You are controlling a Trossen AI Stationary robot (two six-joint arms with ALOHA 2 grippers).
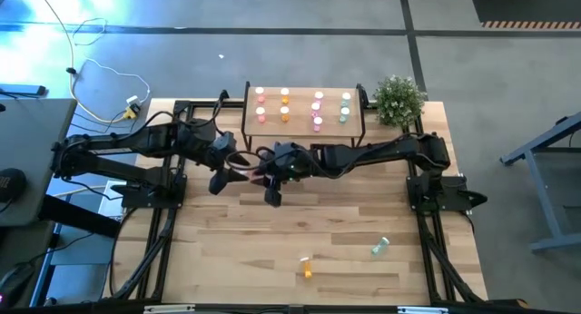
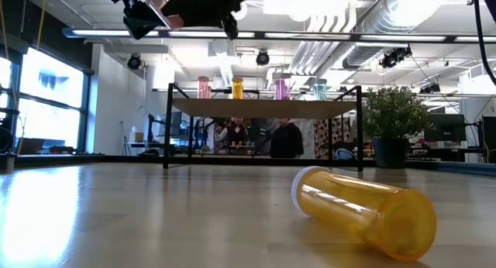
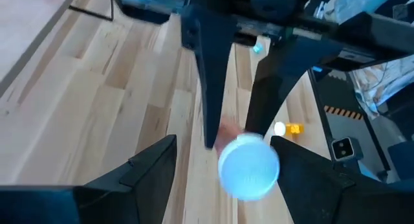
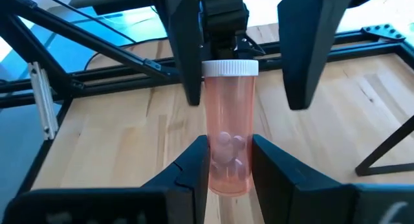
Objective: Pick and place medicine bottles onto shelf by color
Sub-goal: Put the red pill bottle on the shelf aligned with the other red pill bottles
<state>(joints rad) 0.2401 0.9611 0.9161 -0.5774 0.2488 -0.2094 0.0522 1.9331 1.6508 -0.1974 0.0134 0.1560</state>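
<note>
High view: both arms reach inward and meet above the table's middle, just in front of the shelf (image 1: 304, 132). Left gripper (image 1: 238, 165) spread wide, its fingers (image 3: 149, 166) flanking the white cap without touching, holding nothing. Right gripper (image 1: 265, 172) clamped on the base of a pink bottle (image 4: 228, 123), translucent, pills visible inside, cap pointing toward the left gripper. Shelf top carries standing bottles: pink and orange to the left, pink then teal to the right. Potted plant (image 1: 398, 100) beside the shelf's right end. Orange bottle (image 1: 307, 268) and teal bottle (image 1: 379, 248) lie toppled on the table's near part.
</note>
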